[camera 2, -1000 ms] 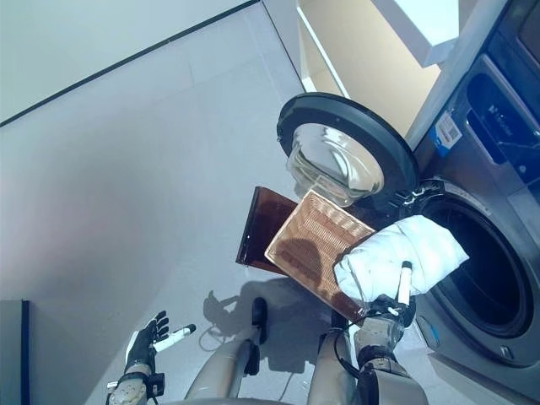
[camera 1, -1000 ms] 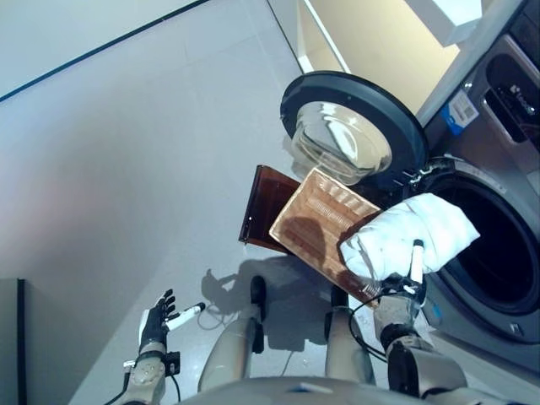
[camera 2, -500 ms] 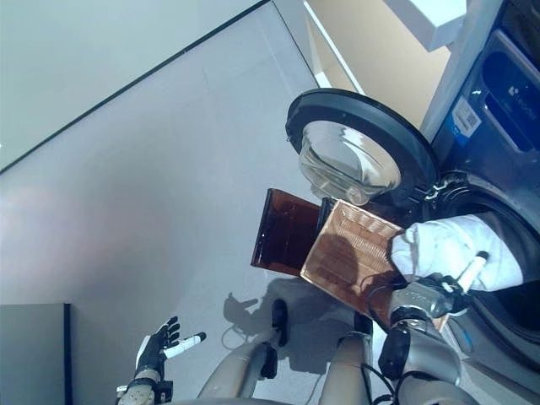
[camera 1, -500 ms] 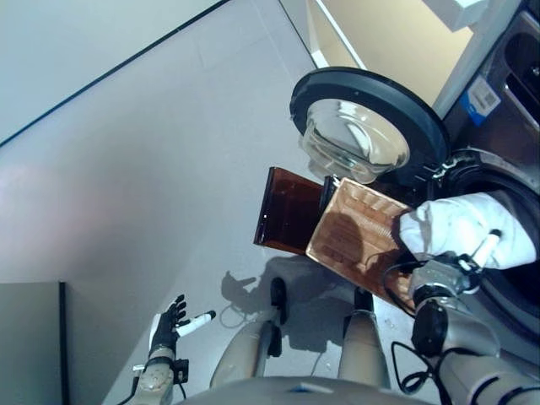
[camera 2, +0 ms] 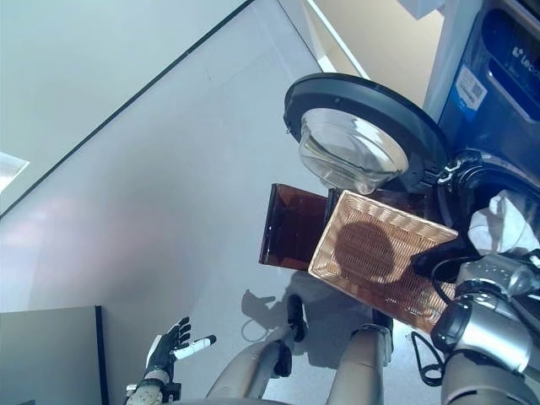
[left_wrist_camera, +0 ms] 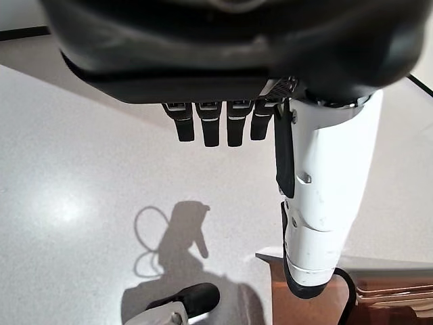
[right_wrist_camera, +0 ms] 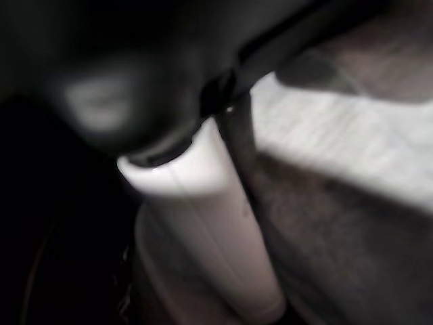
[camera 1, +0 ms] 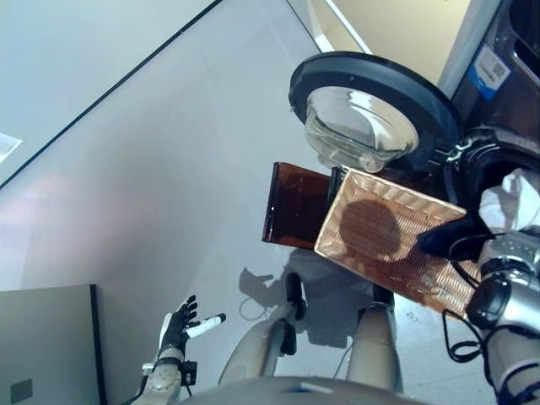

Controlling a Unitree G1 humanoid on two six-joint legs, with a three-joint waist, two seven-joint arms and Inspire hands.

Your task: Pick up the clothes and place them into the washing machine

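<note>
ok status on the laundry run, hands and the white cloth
Right hand at the washer opening, fingers hidden. White cloth at the drum mouth. Left hand open, idle, low. Wicker basket below the open door, not blocking.

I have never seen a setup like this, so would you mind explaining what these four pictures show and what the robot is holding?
This is a two-legged humanoid robot with finger hands. Two pictures come from the stereo camera on its head, looking down; the other two come from cameras on its wrists. In front stands a washing machine with its round door swung open. By the machine are a woven basket and, beside it, a brown lid. The right hand reaches into the machine's opening beside a white cloth; the grip itself is hidden, and its own wrist picture is too dark to help. The left hand hangs idle over the floor, fingers straight, holding nothing.
</note>
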